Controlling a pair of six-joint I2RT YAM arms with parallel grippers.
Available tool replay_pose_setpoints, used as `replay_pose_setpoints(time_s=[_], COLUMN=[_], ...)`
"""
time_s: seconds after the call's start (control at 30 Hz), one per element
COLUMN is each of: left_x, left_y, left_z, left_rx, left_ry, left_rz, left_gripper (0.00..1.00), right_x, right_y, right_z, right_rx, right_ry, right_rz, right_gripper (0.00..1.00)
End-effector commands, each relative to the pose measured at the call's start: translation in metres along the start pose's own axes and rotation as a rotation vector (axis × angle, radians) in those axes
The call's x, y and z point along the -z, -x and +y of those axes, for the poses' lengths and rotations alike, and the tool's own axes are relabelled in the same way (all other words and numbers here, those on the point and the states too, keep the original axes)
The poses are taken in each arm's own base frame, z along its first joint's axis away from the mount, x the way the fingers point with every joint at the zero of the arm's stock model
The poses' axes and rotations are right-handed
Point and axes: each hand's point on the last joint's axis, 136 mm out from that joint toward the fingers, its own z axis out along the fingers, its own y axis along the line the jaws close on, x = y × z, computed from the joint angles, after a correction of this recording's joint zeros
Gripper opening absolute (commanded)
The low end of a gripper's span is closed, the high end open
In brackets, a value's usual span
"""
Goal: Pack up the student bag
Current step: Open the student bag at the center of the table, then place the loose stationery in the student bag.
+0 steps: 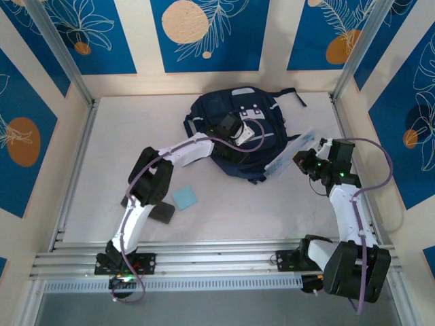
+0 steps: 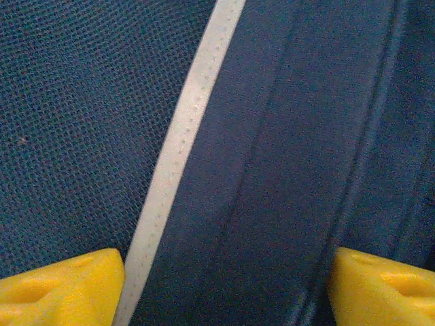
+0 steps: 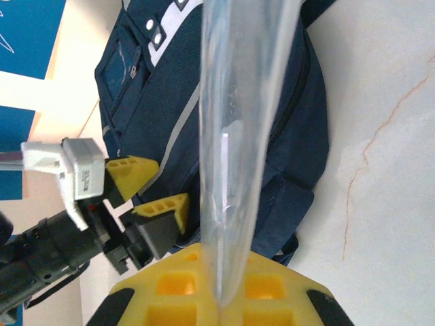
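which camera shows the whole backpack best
Top external: the backpack lies in full outline on the table, straps included. Left wrist gives a close-up of navy fabric and a white stripe; right wrist shows one side, partly behind a clear sleeve.

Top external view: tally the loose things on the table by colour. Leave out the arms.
Navy: 1, the student bag
Clear: 1, a plastic sleeve pinched in the right pincer
Light blue: 1, a square pad
Black: 1, a flat item partly covered by the left arm
Total: 4
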Motion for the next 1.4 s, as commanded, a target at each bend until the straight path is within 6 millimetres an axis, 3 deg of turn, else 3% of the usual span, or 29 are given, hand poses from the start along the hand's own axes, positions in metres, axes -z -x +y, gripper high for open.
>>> replay_pose_setpoints(time_s=[0.0,0.17,0.2,0.33,0.43,0.57,0.67,0.77,0.93,1.13,1.37], left_x=[-0.017,-0.037,-0.040,-0.039,-0.019,0.035,0.076,0.110,0.149,0.170,0.183], left_y=[-0.031,-0.060,-0.063,-0.059,-0.034,0.017,0.047,0.069,0.097,0.114,0.133], left_z=[0.001,-0.001,-0.002,0.000,-0.001,-0.014,-0.011,-0.002,0.008,0.014,0.017], left_rx=[-0.049,-0.057,-0.059,-0.036,0.018,0.142,0.248,0.328,0.388,0.406,0.401], left_ry=[0.013,-0.003,-0.006,0.002,-0.016,-0.150,-0.236,-0.297,-0.370,-0.422,-0.447], left_rz=[0.138,0.255,0.266,0.251,0.183,0.033,-0.058,-0.141,-0.258,-0.328,-0.388], left_gripper=[0.79,0.77,0.69,0.00,0.00,0.00,0.00,0.00,0.00,0.00,0.00], right_x=[0.005,0.006,0.006,0.007,0.012,0.024,0.032,0.034,0.027,-0.007,-0.088], right_y=[-0.004,-0.001,0.000,0.001,0.006,0.016,0.023,0.025,0.025,0.024,0.011], right_z=[0.001,0.001,0.001,0.001,0.000,-0.006,-0.009,-0.008,0.006,0.037,0.080], right_rx=[0.002,0.003,0.002,0.004,0.000,-0.007,-0.016,-0.028,-0.048,-0.086,-0.128], right_ry=[0.023,0.023,0.021,0.020,0.012,-0.014,-0.022,-0.006,0.080,0.202,0.249], right_rz=[0.007,-0.005,-0.007,-0.016,-0.041,-0.107,-0.140,-0.145,-0.110,-0.056,-0.001], right_gripper=[0.00,0.00,0.00,0.00,0.00,0.00,0.00,0.00,0.00,0.00,0.00])
